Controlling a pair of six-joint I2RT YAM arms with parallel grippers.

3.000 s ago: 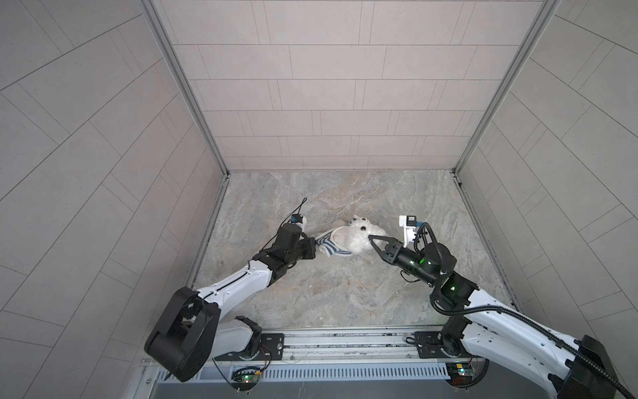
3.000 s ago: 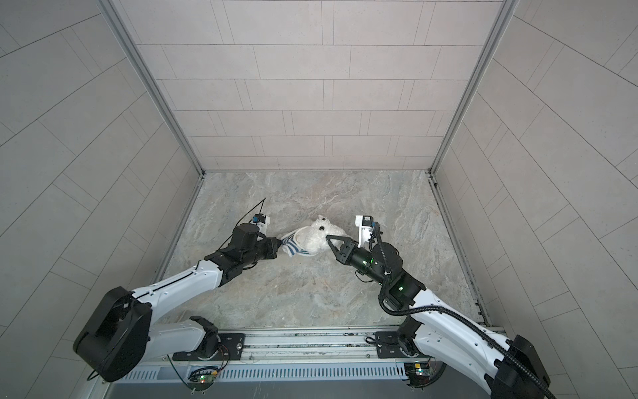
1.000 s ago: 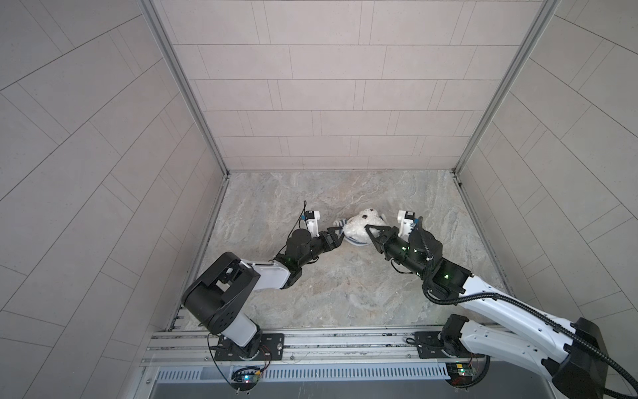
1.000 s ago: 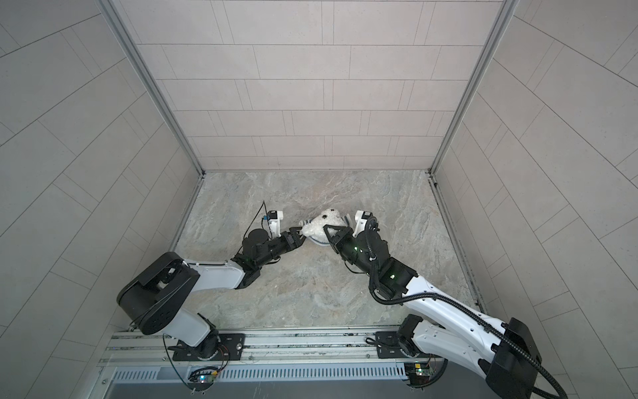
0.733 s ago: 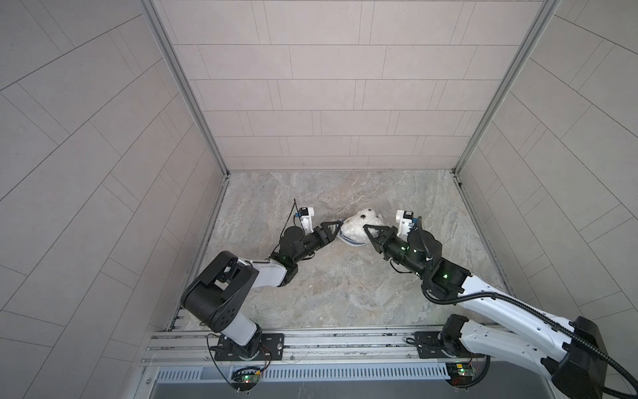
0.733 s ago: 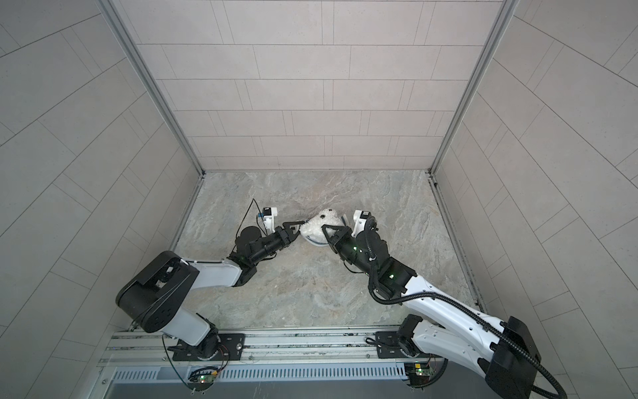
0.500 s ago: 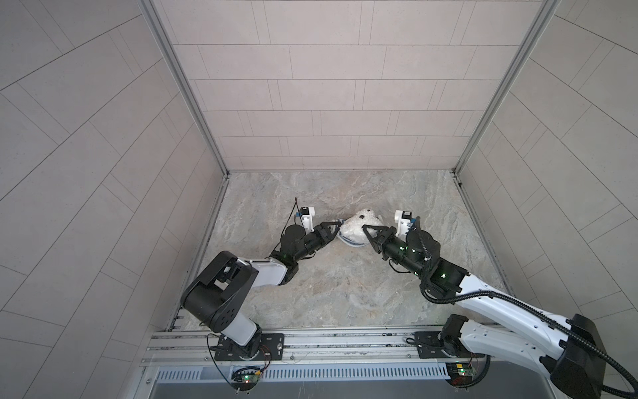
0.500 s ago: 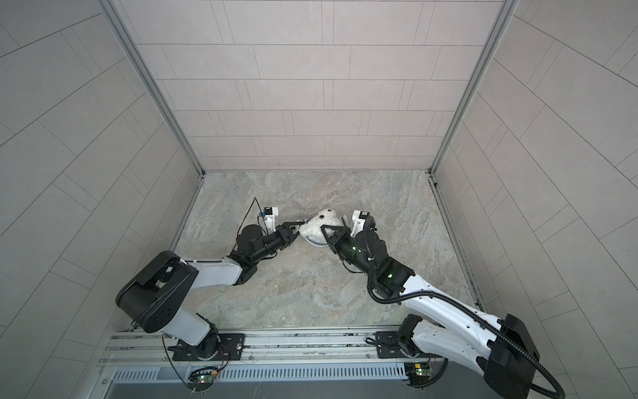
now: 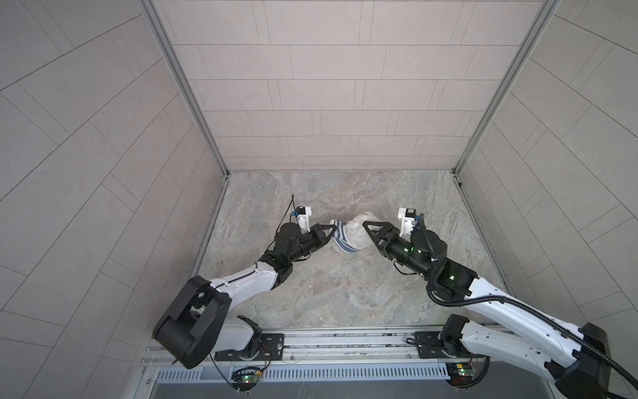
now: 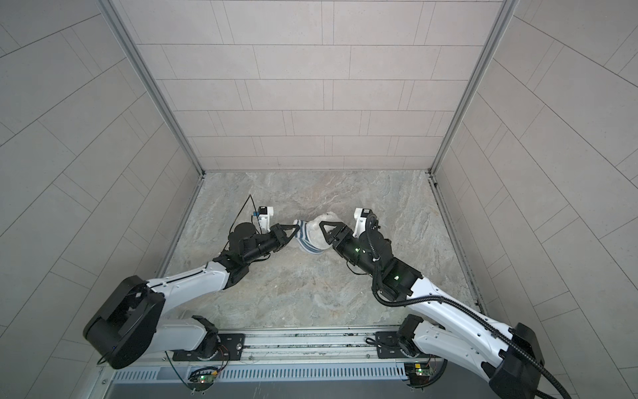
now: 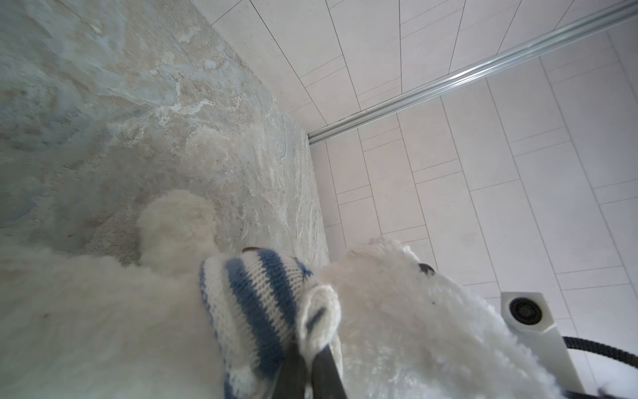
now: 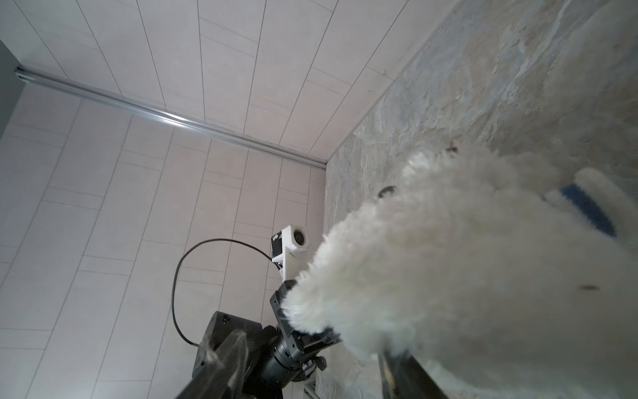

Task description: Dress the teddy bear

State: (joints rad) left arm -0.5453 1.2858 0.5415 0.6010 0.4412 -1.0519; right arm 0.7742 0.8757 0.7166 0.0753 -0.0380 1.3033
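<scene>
Tabletop of marbled stone carries the teddy bear near its middle, between the two arms. The left gripper has its jaws clamped on the white hem of the striped shirt, which wraps part of the bear. The right gripper has its jaws apart, straddling the bear's fur on the opposite side.

Ovhd stereo pair; wrist views (close-up)
</scene>
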